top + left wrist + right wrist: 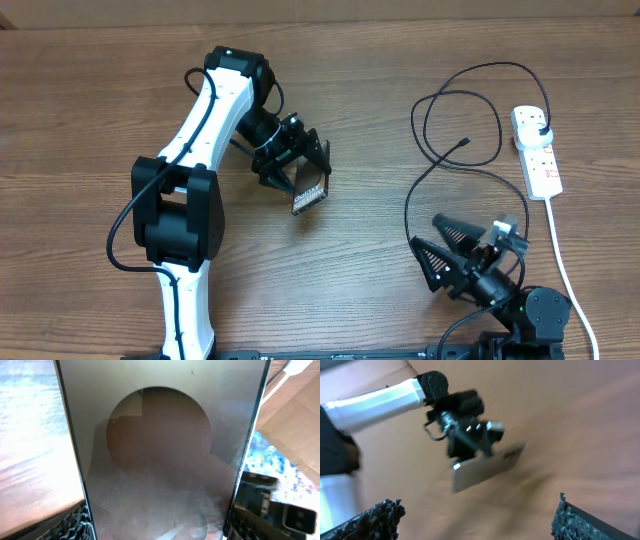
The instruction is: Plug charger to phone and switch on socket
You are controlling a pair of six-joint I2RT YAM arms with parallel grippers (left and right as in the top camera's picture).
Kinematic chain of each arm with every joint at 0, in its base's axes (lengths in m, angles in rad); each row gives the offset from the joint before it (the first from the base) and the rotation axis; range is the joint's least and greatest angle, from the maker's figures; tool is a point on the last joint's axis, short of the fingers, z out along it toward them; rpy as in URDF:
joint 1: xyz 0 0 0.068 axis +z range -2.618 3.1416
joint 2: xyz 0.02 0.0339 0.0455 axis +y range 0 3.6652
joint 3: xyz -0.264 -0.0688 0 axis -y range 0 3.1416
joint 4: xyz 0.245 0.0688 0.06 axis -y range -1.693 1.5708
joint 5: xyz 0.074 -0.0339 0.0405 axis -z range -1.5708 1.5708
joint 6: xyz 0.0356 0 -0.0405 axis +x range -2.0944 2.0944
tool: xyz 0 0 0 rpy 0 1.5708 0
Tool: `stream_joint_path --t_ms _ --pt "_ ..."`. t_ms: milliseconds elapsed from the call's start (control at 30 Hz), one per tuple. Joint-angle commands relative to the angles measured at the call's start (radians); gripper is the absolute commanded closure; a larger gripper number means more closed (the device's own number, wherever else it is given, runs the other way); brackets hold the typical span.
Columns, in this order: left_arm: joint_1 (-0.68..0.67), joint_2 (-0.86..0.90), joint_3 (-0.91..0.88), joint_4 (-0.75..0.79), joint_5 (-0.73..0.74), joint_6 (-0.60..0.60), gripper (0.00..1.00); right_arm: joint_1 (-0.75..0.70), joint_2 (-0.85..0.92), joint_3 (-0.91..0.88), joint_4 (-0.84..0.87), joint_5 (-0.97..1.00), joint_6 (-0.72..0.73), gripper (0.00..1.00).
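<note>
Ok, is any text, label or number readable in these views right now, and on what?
No text can be read as it stands.
White lettering on the phone face, overhead view: too small to read.
Socket: red marks only, no legible words.
Both wrist views: no text visible.

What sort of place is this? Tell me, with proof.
Probably a robot test bench: two arms at a wooden table, the left gripper holding a phone, a socket with a charger plugged in.
</note>
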Motion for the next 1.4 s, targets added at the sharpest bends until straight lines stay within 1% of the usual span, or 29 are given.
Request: stream_joint_path --t_ms 0,100,233,333,533,633,767,833,900,967,1033,1167,1300,1367 --pt "-0.001 -0.001 0.028 0.019 0.087 -0.035 0.42 0.005 -0.006 -0.010 0.027 -0.042 0.199 0.00" --pt "-0.001 -0.001 0.028 0.048 0.123 -0.054 0.42 0.005 -0.006 -0.010 0.058 0.025 0.202 0.00" --pt "-0.001 -0.001 0.028 0.080 0.153 -0.084 0.42 0.006 -0.001 -0.010 0.050 0.037 0.201 0.00" --pt "-0.001 -0.001 0.028 0.106 0.195 -0.094 0.42 0.005 0.020 -0.009 0.018 0.052 0.201 0.01" --pt "-0.001 -0.001 0.028 0.145 0.200 -0.120 0.43 0.006 0.124 0.049 -0.066 0.101 0.202 0.01" --pt "-0.001 -0.001 0.028 0.146 0.200 -0.120 0.43 0.006 0.218 0.124 -0.113 0.100 0.185 0.01" --pt "-0.001 -0.001 0.028 0.148 0.200 -0.120 0.43 0.032 0.366 0.284 -0.235 0.108 0.076 0.01" --pt "-0.001 -0.001 0.028 0.150 0.200 -0.120 0.44 0.071 0.456 0.388 -0.315 0.149 0.034 0.01" --pt "-0.001 -0.001 0.028 0.154 0.200 -0.120 0.44 0.126 0.536 0.478 -0.394 0.221 0.006 0.01" --pt "-0.001 -0.001 0.028 0.165 0.202 -0.120 0.44 0.199 0.610 0.554 -0.471 0.333 0.002 0.01" --pt "-0.001 -0.001 0.028 0.172 0.202 -0.128 0.44 0.293 0.674 0.610 -0.507 0.454 0.003 0.01" --pt "-0.001 -0.001 0.028 0.175 0.202 -0.128 0.44 0.504 0.759 0.646 -0.465 0.658 0.019 0.01" --pt "-0.001 -0.001 0.028 0.175 0.202 -0.128 0.44 0.727 0.836 0.646 -0.414 0.965 0.122 0.01" --pt "-0.001 -0.001 0.028 0.176 0.202 -0.128 0.44 0.834 0.889 0.646 -0.356 1.102 0.164 0.01"
